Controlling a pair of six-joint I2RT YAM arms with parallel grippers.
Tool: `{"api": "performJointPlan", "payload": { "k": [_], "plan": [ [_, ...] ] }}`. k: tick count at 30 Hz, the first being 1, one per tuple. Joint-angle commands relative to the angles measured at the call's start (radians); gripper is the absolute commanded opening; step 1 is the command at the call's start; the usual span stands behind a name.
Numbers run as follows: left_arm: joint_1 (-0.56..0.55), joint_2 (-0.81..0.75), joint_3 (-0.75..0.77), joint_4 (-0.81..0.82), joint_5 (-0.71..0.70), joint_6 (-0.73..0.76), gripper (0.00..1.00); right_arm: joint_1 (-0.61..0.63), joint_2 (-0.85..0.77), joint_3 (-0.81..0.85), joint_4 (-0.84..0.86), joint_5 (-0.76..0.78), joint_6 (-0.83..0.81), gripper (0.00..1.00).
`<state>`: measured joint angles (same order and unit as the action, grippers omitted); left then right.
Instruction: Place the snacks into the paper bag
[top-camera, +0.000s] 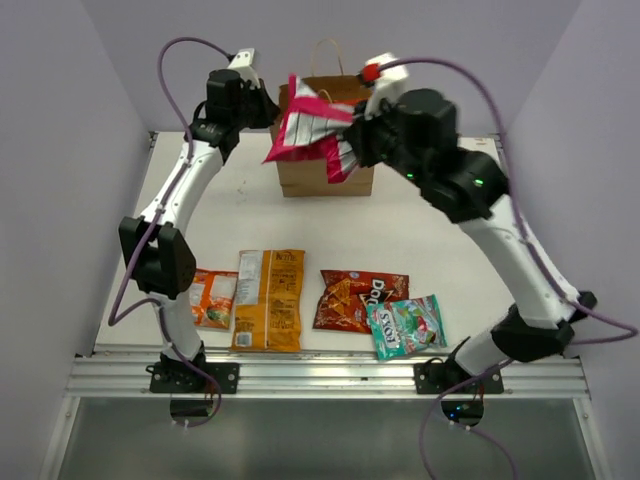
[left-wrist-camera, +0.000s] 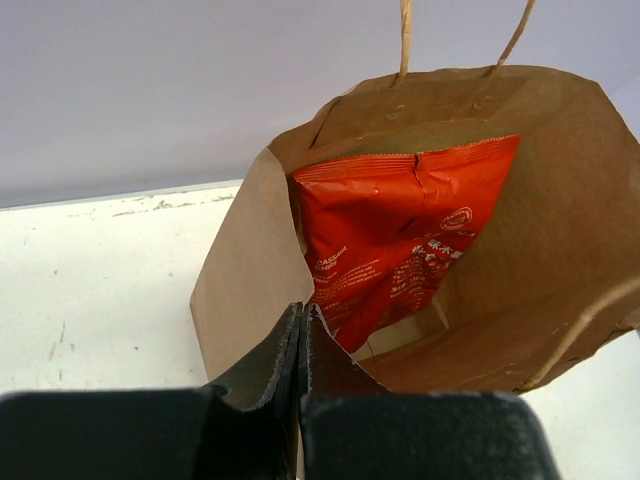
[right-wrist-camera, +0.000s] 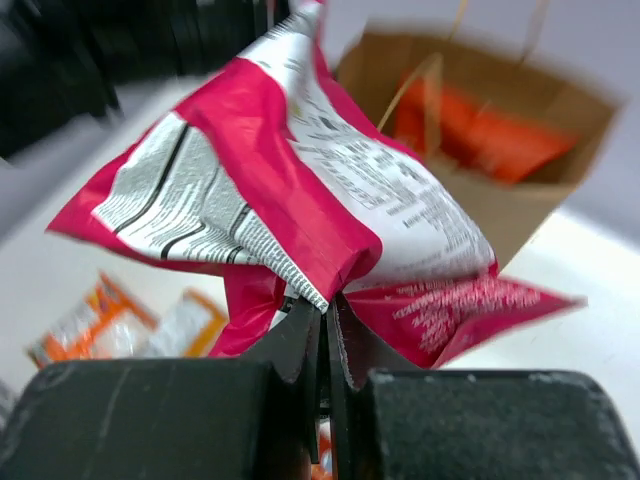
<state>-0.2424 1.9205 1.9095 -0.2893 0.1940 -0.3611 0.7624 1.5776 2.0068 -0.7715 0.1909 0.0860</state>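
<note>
— How many bags?
— One paper bag (top-camera: 325, 172), upright at twelve o'clock on the table (top-camera: 430, 235), with one red packet (left-wrist-camera: 400, 230) inside.
— And outside it?
— Five. One pink-silver packet (top-camera: 305, 130) hangs over the bag's mouth, pinched in the right gripper (right-wrist-camera: 325, 310). Four lie at six o'clock: tall yellow-orange packet (top-camera: 269, 300), Doritos packet (top-camera: 358, 298), teal-green packet (top-camera: 405, 326), small orange packet (top-camera: 213, 298).
— Left gripper (left-wrist-camera: 301, 318)?
— Clamped on the bag's nine o'clock rim.

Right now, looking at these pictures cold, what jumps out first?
The right gripper pinches a crumpled pink-silver packet in the air by the open paper bag at the far side of the table. Inside the bag sits a red packet, while the left gripper is clamped on its rim.
</note>
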Motion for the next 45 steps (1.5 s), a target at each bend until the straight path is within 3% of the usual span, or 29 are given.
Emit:
{"api": "performJointPlan", "payload": {
  "k": [1,5,6,9,15,22,42,43,45],
  "plan": [
    [0.008,0.034,0.065,-0.014,0.001,-0.013,0.00,0.005,-0.096,0.145,-0.085,0.139,-0.079,0.00],
    [0.011,0.046,0.095,-0.021,0.001,-0.019,0.00,0.000,-0.131,0.008,0.237,0.241,-0.250,0.00],
    [0.012,0.048,0.098,-0.017,0.002,-0.022,0.00,-0.003,-0.122,-0.017,0.391,0.271,-0.282,0.00],
    [0.014,0.049,0.103,-0.010,0.015,-0.036,0.00,-0.032,-0.050,-0.048,0.631,0.249,-0.333,0.00],
    [0.014,0.041,0.095,-0.001,0.033,-0.047,0.00,-0.084,0.189,0.102,0.814,0.251,-0.417,0.00],
    [0.012,0.028,0.082,0.001,0.036,-0.041,0.00,-0.172,0.389,0.339,0.775,0.210,-0.361,0.00],
    [0.020,0.029,0.077,0.019,0.064,-0.048,0.00,-0.179,0.377,-0.051,0.612,0.119,-0.224,0.00],
    [0.020,0.029,0.080,0.019,0.065,-0.049,0.00,-0.179,0.369,-0.055,0.612,0.122,-0.226,0.02],
    [0.020,0.032,0.082,0.019,0.065,-0.052,0.00,-0.179,0.348,-0.046,0.609,0.128,-0.239,0.14]
  ]
}}
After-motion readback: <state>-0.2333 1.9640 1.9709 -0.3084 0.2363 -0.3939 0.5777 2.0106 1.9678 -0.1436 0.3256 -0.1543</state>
